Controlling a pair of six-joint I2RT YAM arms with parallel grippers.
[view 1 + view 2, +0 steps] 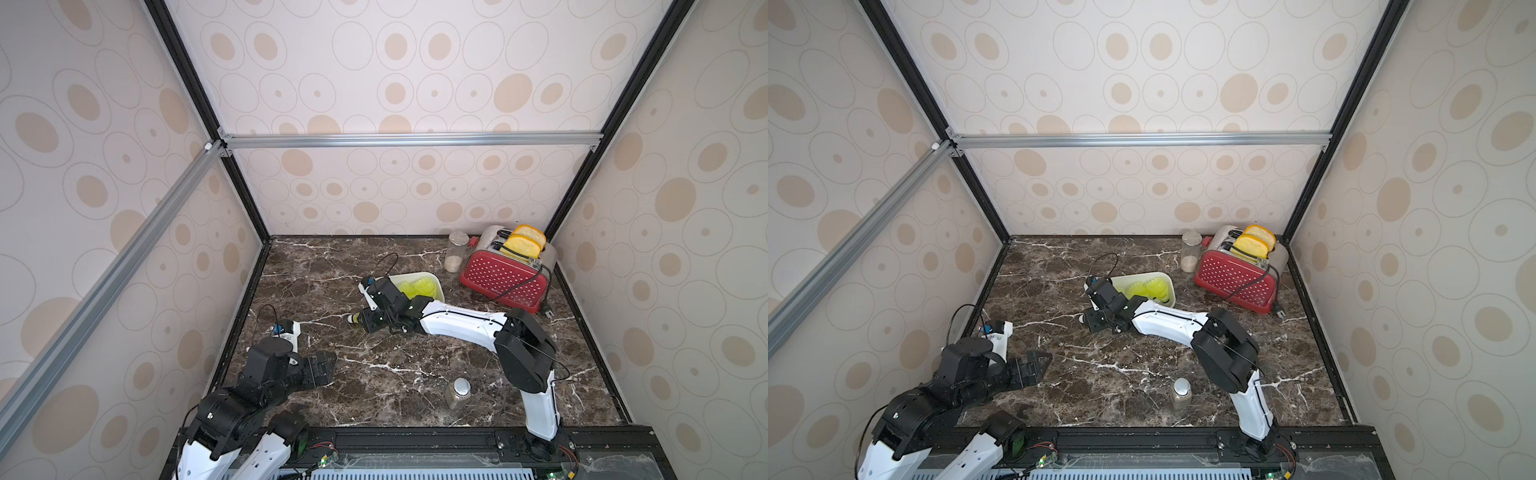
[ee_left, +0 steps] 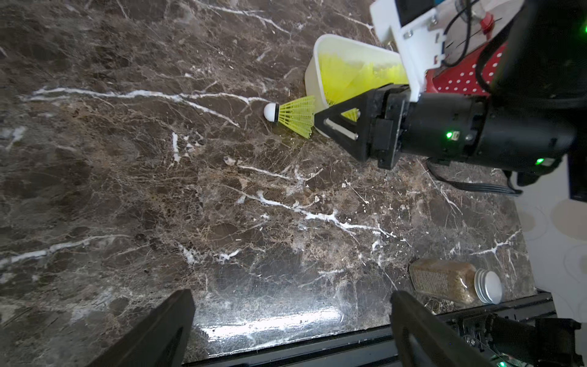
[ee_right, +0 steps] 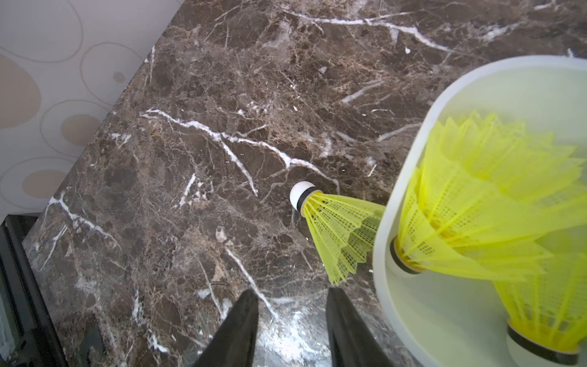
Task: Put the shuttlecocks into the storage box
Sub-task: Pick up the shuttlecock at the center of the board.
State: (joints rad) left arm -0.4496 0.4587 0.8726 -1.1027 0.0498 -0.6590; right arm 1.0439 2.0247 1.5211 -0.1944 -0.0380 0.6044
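One shuttlecock (image 3: pixel 336 228) lies on its side on the marble surface (image 3: pixel 190 159), skirt against the outer wall of the storage box (image 3: pixel 384 254), just ahead of the right fingers (image 3: pixel 244 317), which are partly apart and empty. Other shuttlecocks (image 3: pixel 476 206) sit inside the box. The left fingers (image 2: pixel 165 327) gape wide, holding nothing.

Both top views look steeply down from high at the near side onto the whole marble tabletop (image 1: pixel 395 365). My left wrist camera looks down on it from well above, taking in the storage box (image 2: pixel 311 76). My right wrist camera hangs close over the shuttlecock (image 3: pixel 340 232) beside it. Both wrist views share these.
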